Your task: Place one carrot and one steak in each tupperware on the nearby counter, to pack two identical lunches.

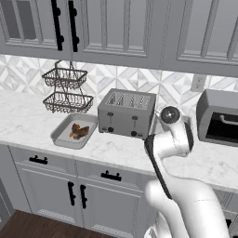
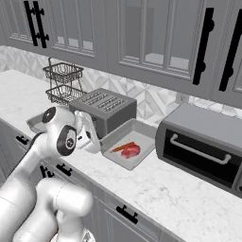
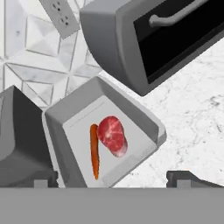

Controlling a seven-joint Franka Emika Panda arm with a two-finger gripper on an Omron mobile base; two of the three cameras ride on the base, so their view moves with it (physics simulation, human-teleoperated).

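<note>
A light-grey tupperware [image 3: 144, 122] lies on the white counter [image 2: 179, 189] between the toaster and the toaster oven. Inside it a pink-red steak [image 3: 113, 135] rests beside an orange carrot [image 3: 94, 151]; both also show in the right base view, the steak [image 2: 131, 151] and the carrot [image 2: 122, 147]. My gripper [image 3: 113, 178] hangs above the near rim of this tupperware, open, its fingertips [image 3: 41, 179] wide apart with nothing between them. A second tupperware [image 1: 62, 135] left of the toaster holds a dark brown steak [image 1: 80, 132] with an orange streak at its edge.
The silver toaster [image 1: 126, 113] stands between the two containers. A grey toaster oven [image 2: 203, 146] with a dark door sits right of the gripper. Black wire baskets [image 1: 65, 90] stand at the back left. A wall socket [image 3: 61, 17] is on the tiled backsplash.
</note>
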